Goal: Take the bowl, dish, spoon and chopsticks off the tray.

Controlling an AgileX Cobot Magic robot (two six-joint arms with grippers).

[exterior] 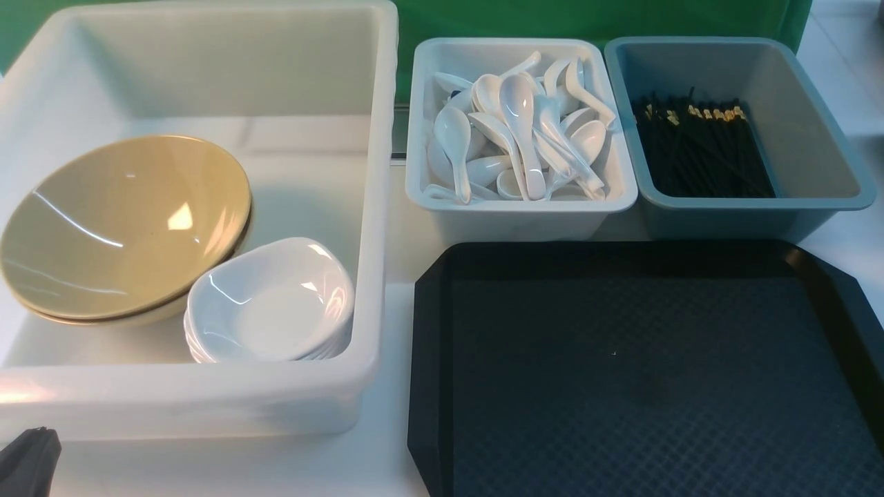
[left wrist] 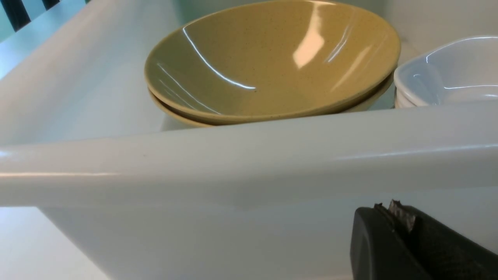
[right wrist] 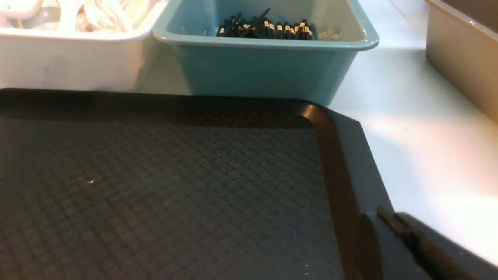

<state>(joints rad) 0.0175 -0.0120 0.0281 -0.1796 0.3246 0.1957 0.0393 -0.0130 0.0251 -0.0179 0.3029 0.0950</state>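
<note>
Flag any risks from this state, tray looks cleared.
1. The bowl leans tilted on another in the white tub, pressed against the stack of dishes; a knock might slide it.
2. The left gripper, shut, sits close under the tub's near wall and could clip it when lifting.
3. The right gripper, slightly open, hangs over the tray rim.

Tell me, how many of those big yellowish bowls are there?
2, stacked: the top bowl nests on a lower bowl inside the white tub, left of the tray. More could hide beneath.
</note>
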